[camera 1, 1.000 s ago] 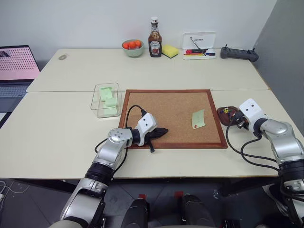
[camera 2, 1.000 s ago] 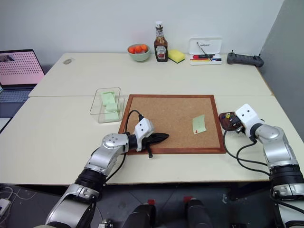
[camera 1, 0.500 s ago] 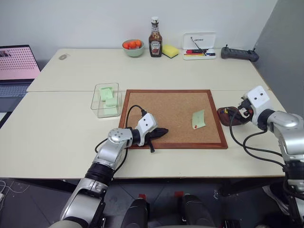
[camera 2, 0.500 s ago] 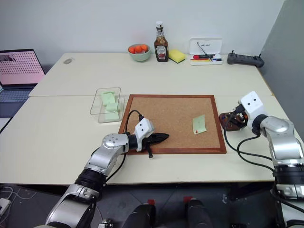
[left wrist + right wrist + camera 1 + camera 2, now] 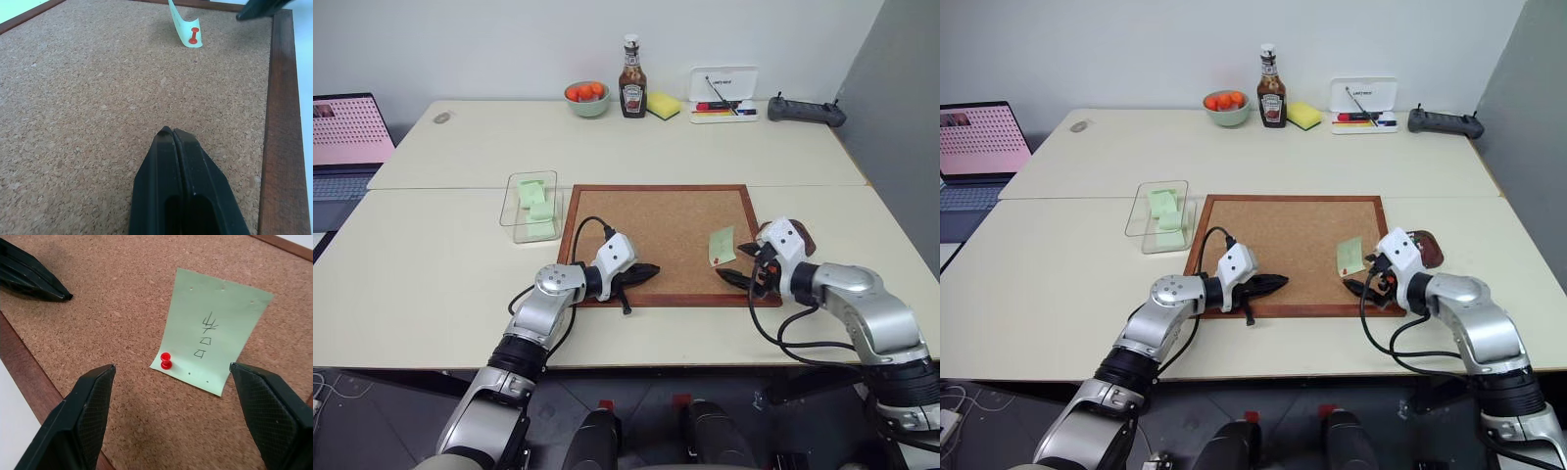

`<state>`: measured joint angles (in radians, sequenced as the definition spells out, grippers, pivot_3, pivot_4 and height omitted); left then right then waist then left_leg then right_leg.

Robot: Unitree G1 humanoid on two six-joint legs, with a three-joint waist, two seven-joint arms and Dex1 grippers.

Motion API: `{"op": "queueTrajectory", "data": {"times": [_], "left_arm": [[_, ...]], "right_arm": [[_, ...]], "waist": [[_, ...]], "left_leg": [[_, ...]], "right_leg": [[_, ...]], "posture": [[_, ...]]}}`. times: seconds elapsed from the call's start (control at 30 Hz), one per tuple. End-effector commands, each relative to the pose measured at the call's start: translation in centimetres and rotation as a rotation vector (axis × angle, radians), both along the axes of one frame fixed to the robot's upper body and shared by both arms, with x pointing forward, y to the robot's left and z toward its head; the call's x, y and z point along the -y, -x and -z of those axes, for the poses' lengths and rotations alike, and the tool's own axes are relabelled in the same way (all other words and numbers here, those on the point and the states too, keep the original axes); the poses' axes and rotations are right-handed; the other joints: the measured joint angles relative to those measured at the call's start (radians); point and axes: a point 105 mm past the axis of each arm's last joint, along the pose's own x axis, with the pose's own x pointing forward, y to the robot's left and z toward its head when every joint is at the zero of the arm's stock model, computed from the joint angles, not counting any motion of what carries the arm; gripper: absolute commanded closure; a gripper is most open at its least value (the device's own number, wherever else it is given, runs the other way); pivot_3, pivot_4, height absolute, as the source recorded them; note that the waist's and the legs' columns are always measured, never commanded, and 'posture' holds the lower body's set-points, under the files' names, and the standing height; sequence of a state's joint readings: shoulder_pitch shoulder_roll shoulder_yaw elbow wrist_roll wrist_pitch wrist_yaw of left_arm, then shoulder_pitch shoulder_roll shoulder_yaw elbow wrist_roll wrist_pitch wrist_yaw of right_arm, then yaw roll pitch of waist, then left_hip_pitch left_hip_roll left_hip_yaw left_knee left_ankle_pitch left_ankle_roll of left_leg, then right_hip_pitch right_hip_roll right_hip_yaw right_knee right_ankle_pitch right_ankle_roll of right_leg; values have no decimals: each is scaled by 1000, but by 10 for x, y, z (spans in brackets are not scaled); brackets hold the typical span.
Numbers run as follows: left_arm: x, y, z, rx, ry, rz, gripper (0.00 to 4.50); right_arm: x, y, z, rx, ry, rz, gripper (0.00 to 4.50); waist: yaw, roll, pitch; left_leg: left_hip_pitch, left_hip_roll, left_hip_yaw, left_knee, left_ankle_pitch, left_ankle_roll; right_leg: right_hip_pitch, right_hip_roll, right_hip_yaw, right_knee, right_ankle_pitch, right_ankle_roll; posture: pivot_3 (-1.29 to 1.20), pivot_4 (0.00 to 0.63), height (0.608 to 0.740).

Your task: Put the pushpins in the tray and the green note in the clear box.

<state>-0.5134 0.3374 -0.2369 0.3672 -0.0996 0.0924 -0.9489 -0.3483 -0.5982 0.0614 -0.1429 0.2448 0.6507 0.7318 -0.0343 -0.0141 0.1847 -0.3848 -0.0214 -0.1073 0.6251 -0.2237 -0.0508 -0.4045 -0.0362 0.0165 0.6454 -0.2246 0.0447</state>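
The green note [image 5: 210, 338] lies on the corkboard [image 5: 656, 230], in the part of the board near its right frame. One red pushpin [image 5: 166, 361] stands in a lower corner of the note and pins it to the cork. The rest of the paper lifts a little from the board and has some handwritten marks on it.

The right gripper [image 5: 171, 416] hangs over the near right corner of the corkboard, just beside the note. Its two black fingers [image 5: 83, 411] are spread wide, and the pinned corner of the note is between them. They hold nothing.

The tray [image 5: 1427, 249] sits on the table [image 5: 440, 274] just beyond the right frame of the corkboard, partly behind the right arm. I cannot tell what is inside it.

The left gripper [image 5: 174, 139] is over the near left part of the corkboard, well apart from the note, and points across the board toward it. Its fingers are pressed together and are empty.

The clear box [image 5: 532, 206] stands on the table just beside the left frame of the corkboard, with pale green slips [image 5: 538, 208] inside.

Well behind the corkboard, along the far edge of the table, there are a green bowl of orange fruit [image 5: 587, 96], a sauce bottle [image 5: 632, 78], a yellow sponge [image 5: 664, 104], a white tray with pens [image 5: 723, 96] and a dark controller [image 5: 807, 110].
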Motion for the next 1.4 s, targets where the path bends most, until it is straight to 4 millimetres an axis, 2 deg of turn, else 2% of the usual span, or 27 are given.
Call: {"op": "queueTrajectory", "data": {"times": [0.03,0.07,0.2,0.47,0.67,0.73,0.9,1.07,1.23,1.4], "left_arm": [[-7,9,28,-89,-73,-4,4500],[-7,9,28,-88,-72,-4,4500],[-7,9,29,-89,-72,-4,4500],[-7,9,29,-89,-74,-6,4500],[-8,11,29,-91,-75,-5,4500],[-8,11,29,-91,-75,-4,4500],[-8,11,30,-90,-76,-3,4500],[-8,11,30,-90,-77,-4,4500],[-8,11,30,-91,-77,-6,4500],[-6,2,23,-63,-47,-49,4500]], "right_arm": [[-6,-10,-10,60,2,3,535],[-7,-10,-9,61,2,4,535],[-11,-14,-5,61,1,4,1174],[-11,-18,0,61,13,4,2772],[-12,-17,0,60,10,-2,4185],[-12,-17,0,59,11,-5,4436],[-13,-13,-4,68,9,-27,4494],[-24,-4,-26,142,-11,-115,4494],[-29,-4,-49,253,32,-165,4494],[-32,-4,-56,299,87,-208,4494]], "waist": [[0,0,0],[0,0,0],[1,0,0],[0,0,0],[0,0,0],[0,0,0],[0,0,0],[1,0,0],[-1,0,0],[1,0,0]], "left_leg": [[0,0,0,0,0,0],[0,0,0,0,0,0],[0,0,0,0,0,0],[0,0,0,0,0,0],[0,0,0,0,0,0],[0,0,0,0,0,0],[0,0,0,0,0,0],[0,0,0,0,0,0],[-1,0,0,-1,0,0],[0,0,0,0,0,0]], "right_leg": [[0,0,0,0,0,0],[0,0,0,0,0,0],[0,0,0,0,0,0],[0,0,0,0,0,0],[0,0,0,0,0,0],[0,0,0,0,0,0],[0,0,0,0,0,0],[0,0,0,0,0,0],[-1,0,0,0,0,0],[0,0,0,-1,0,0]], "posture": [[0,150,740],[0,150,740],[0,150,740],[0,150,740],[0,150,740],[0,150,740],[0,150,740],[0,150,740],[0,150,740],[0,150,740]]}}
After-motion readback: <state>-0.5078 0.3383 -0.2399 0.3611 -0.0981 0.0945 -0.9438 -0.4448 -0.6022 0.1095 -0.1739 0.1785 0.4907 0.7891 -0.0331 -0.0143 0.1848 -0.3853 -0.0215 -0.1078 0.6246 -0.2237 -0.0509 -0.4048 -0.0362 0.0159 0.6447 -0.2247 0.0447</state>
